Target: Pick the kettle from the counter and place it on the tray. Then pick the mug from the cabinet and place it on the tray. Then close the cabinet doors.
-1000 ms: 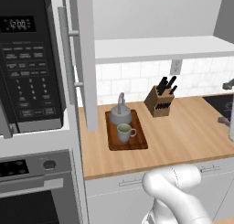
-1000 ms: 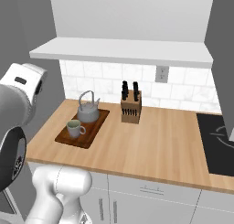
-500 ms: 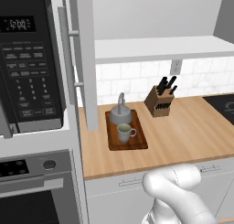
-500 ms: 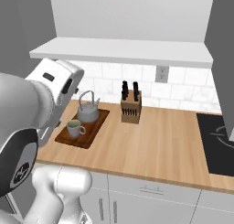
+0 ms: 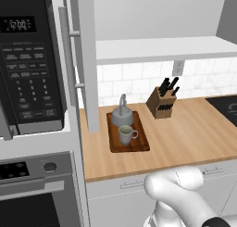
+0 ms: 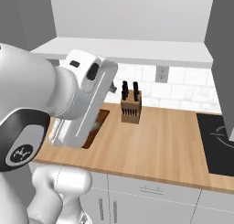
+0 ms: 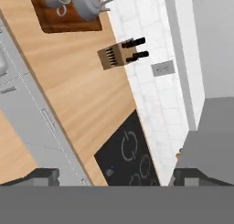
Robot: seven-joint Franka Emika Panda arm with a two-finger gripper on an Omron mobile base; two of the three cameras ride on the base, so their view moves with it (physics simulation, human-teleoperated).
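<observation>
On the dark tray (image 5: 128, 145) at the left of the counter (image 5: 190, 133) stand the kettle (image 5: 121, 116) at the far end and the mug (image 5: 125, 135) just in front of it. A knife block (image 5: 161, 103) sits to their right. The tool (image 7: 116, 176) is wide open, gripping nothing, well apart from the tray. Both cabinet doors stand open.

Light wood counter (image 5: 185, 138), dark tray (image 5: 128, 142) and knife block (image 5: 161, 103) on it
</observation>
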